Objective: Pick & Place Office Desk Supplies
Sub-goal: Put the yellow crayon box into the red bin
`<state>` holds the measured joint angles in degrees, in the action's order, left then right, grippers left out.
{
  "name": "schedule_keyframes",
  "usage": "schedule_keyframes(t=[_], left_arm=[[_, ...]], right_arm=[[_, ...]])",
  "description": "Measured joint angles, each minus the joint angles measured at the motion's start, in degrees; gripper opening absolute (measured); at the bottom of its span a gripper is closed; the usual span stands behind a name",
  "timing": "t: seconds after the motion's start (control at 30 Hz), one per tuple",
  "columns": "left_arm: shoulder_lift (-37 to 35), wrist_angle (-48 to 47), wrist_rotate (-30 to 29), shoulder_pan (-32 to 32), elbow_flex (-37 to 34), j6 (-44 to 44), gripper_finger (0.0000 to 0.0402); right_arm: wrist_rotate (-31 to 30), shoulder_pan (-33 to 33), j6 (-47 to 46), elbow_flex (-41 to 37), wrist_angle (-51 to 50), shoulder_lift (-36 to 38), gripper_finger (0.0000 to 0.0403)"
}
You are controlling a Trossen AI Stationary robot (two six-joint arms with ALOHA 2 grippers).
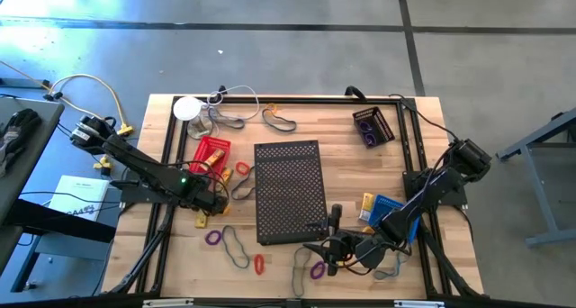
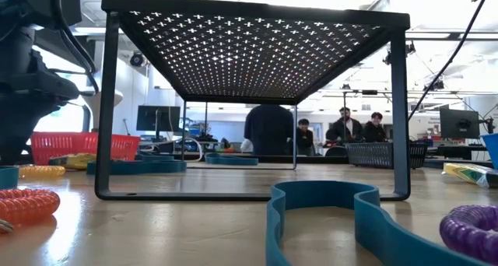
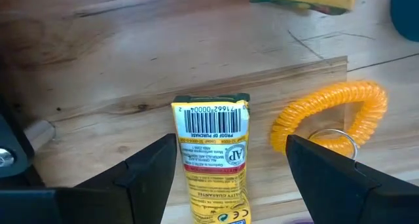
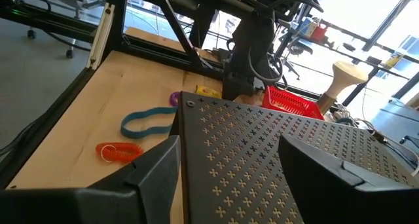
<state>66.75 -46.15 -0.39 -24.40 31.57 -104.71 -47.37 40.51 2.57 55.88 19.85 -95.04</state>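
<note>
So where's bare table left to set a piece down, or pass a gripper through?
Bare wood lies right of the black perforated metal shelf, below the small black mesh basket. The strip between the shelf and the red plastic basket is crowded with loops, as is the front edge around the open right gripper.

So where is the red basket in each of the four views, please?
High view: the red basket lies on the table left of centre.
Low view: far back at the left edge.
Left wrist view: not in it.
Right wrist view: upper right of centre.
Shared landmark: the black perforated stand; the basket sits just beside or beyond it in all three.
</note>
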Motion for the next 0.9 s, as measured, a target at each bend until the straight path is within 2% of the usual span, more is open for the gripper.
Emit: schedule_keyframes(t=[0.4, 0.6, 0.9], left_arm=[[0.0, -0.1, 0.1, 0.0, 0.0, 0.3, 0.0275], [0.0, -0.1, 2.4, 0.0, -0.8, -1.0, 0.0275], [0.0, 0.0, 1.7, 0.0, -0.9, 0.4, 0.0267]], right_arm=[[0.0, 0.0, 0.0, 0.0, 0.0, 0.0, 0.0247], [0.0, 0.0, 0.0, 0.0, 0.0, 0.0, 0.0247], [0.0, 0.0, -1.5, 0.0, 0.0, 0.0, 0.0247]])
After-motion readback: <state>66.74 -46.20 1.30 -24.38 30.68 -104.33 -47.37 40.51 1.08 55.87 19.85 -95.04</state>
